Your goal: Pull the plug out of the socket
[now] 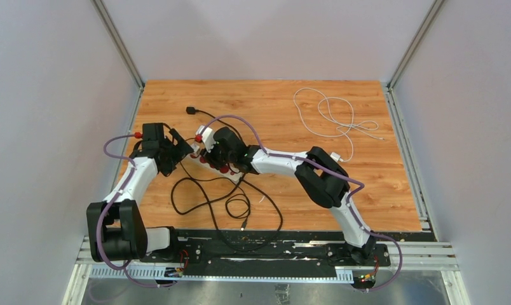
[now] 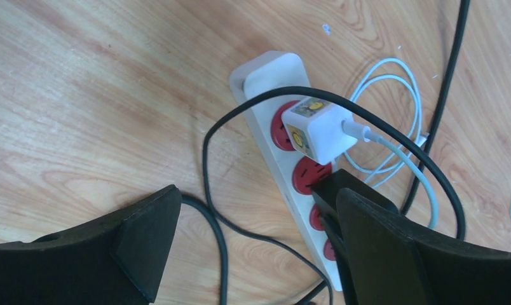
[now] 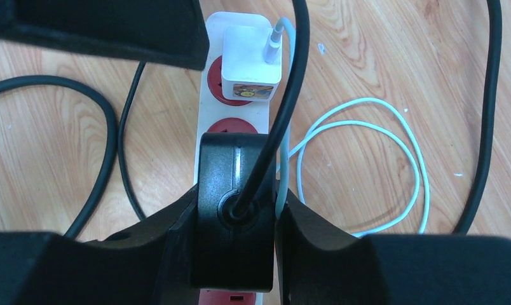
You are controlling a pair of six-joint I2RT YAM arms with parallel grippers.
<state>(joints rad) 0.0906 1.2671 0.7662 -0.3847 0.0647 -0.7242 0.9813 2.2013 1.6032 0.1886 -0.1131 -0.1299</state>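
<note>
Desk (image 1: 367, 184): orange wood-grain top, enclosed by pale grey walls (image 1: 43, 95) with aluminium corner posts (image 1: 116, 41). Socket (image 2: 265, 73): lies left of centre, with a white charger (image 2: 320, 130) in its end outlet. Right end effector (image 3: 237, 210): clamped on the black plug (image 3: 234, 165) over the strip. Left end effector (image 2: 253, 190): spread wide, holding nothing, just left of the socket.
</note>
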